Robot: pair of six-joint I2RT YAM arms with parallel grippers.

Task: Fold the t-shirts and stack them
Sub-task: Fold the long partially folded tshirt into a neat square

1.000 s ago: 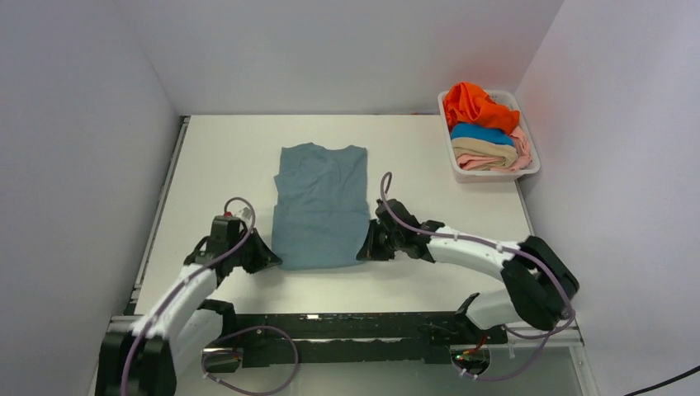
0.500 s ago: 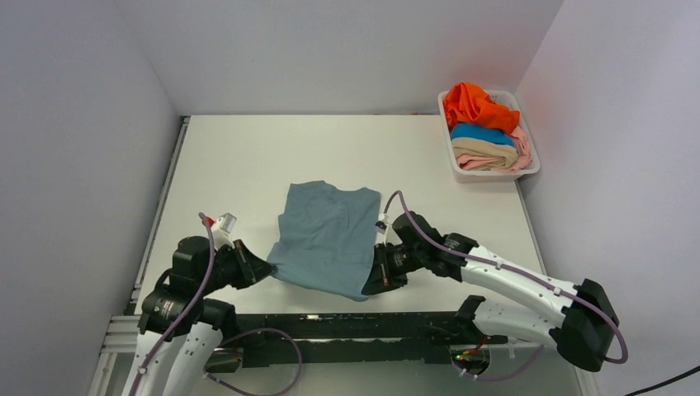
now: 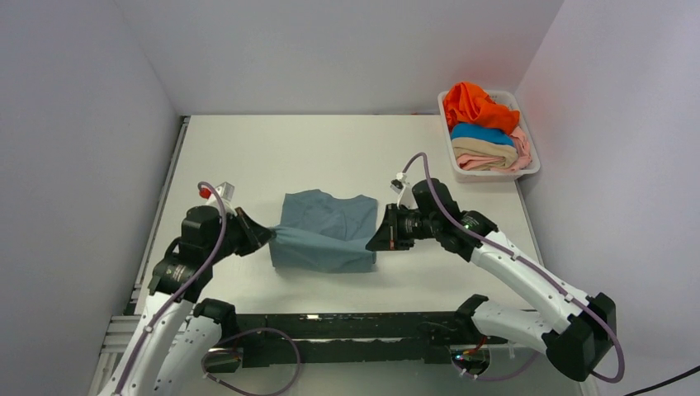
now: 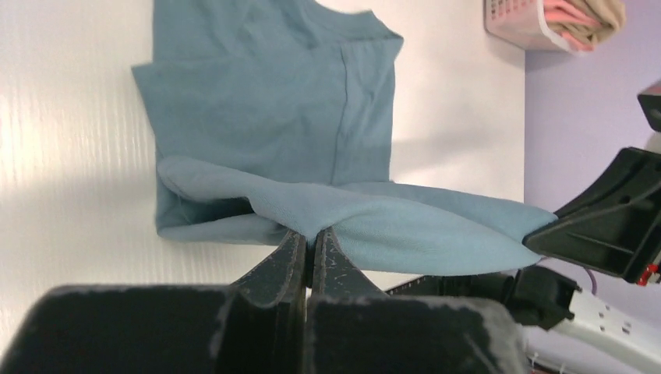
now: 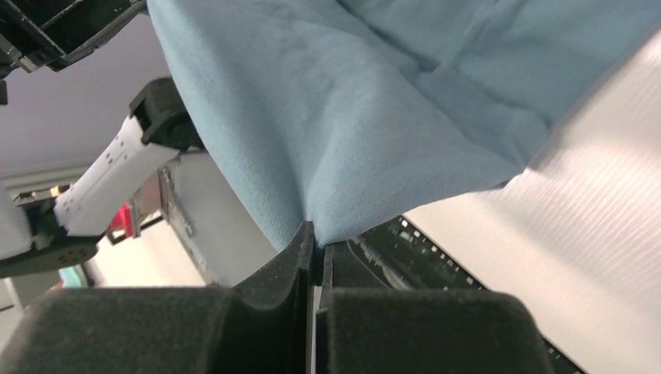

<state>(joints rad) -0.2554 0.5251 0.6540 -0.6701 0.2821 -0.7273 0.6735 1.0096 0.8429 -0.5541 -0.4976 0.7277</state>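
The dusty grey-blue t-shirt (image 3: pixel 326 229) lies in the middle of the table, its near hem lifted and carried back over the rest. My left gripper (image 3: pixel 269 234) is shut on the hem's left corner (image 4: pixel 312 226), held above the table. My right gripper (image 3: pixel 373 244) is shut on the hem's right corner (image 5: pixel 327 226). The collar end (image 4: pixel 343 23) lies flat on the table. The orange t-shirt (image 3: pixel 475 106), bright blue t-shirt (image 3: pixel 481 132), tan t-shirt (image 3: pixel 485 149) and pale pink t-shirt (image 3: pixel 479 162) are piled in the basket.
The white plastic basket (image 3: pixel 531 169) stands at the table's far right corner, next to the right wall. White walls close the table at the back and both sides. A black rail (image 3: pixel 347 326) runs along the near edge.
Both grippers have lifted the shirt's near hem off the table, drawn it up, then carried it toward the back over the shirt. The shirt's visible length has shortened.
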